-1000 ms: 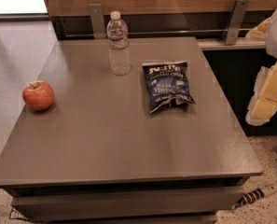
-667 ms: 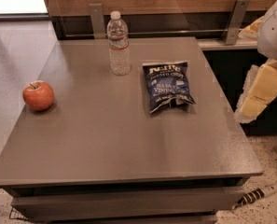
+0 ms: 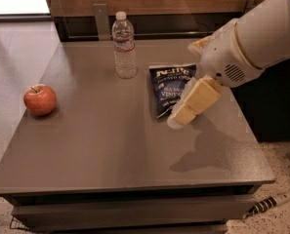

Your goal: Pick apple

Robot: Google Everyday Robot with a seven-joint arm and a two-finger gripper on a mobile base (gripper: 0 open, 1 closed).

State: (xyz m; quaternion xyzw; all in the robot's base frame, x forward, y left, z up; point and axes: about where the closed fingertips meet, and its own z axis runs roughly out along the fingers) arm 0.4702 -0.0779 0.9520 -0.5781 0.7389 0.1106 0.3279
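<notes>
The arm [image 3: 252,38] reaches in from the upper right, angled downward. The pincer [image 3: 179,116] hangs over the chip bag's [image 3: 165,84] lower edge; it is open. The apple [image 3: 40,99] rests on the worktop [image 3: 110,150], well apart from the pincer, to its left in view.

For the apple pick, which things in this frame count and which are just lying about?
Belongs to the job:
- apple, near the table's left edge
- tool, above the table at the chip bag's right side, well away from the apple

Just lying about:
- water bottle, upright at the back
- chip bag, flat beside the bottle
</notes>
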